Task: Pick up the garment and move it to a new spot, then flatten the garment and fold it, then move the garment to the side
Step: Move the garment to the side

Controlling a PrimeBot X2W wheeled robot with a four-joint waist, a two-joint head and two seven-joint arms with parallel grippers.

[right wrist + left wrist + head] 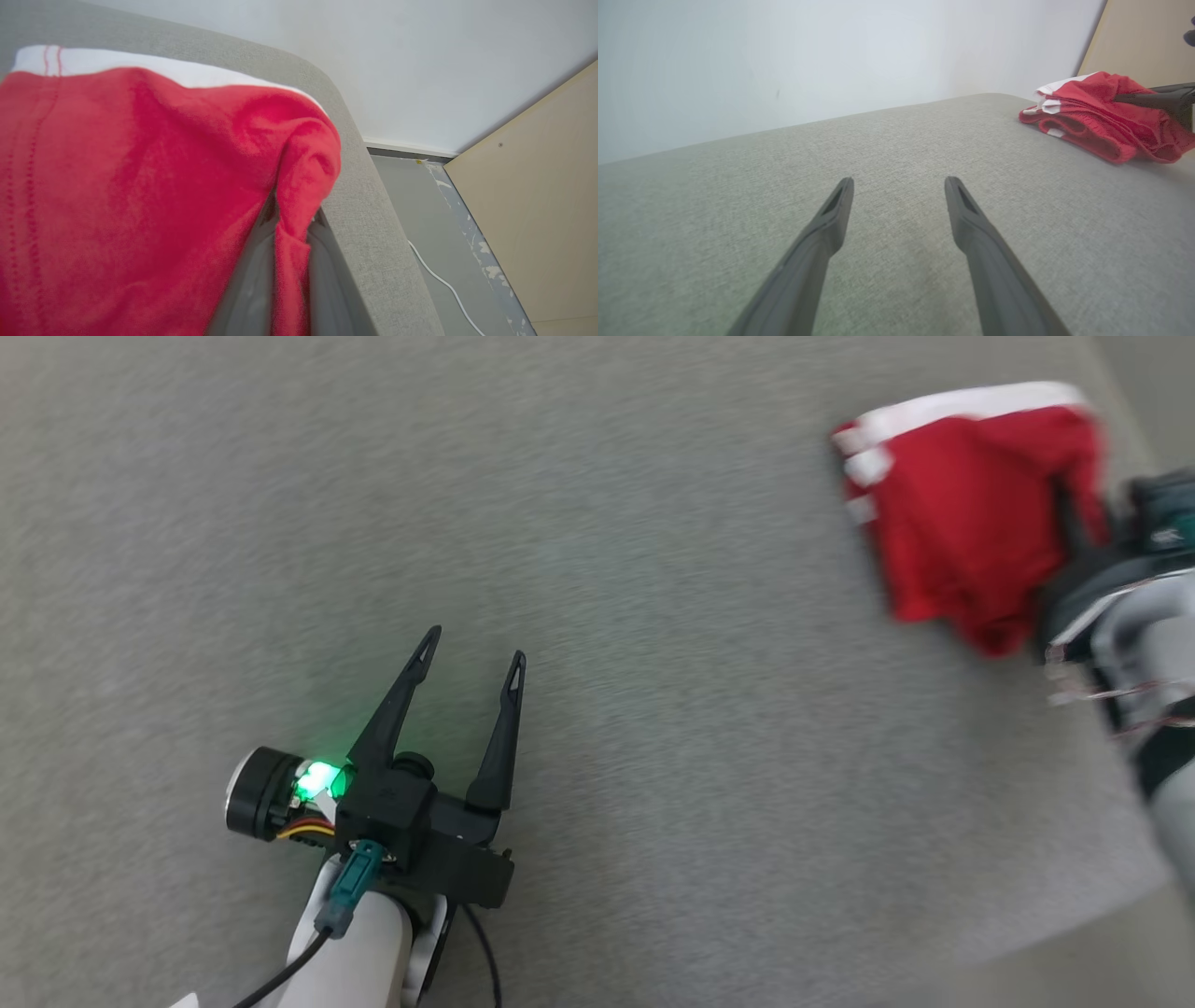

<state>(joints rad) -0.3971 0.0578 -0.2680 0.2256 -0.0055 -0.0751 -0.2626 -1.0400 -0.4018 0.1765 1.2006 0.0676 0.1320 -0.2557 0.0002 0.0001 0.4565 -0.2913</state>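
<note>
While the right tool (295, 219) pinches the red garment (962, 513) for carrying, the left tool (473, 647) hovers spread over the grey cushion (597, 523).

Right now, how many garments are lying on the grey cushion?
1. The red garment lies folded at the far right corner of the grey cushion, with a fold pinched in the right gripper. Parts of the cushion outside the views could hide more.

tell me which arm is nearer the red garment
Right. The right gripper has its jaws shut on the red garment; the left gripper hangs open over bare grey cushion, well apart from it.
</note>
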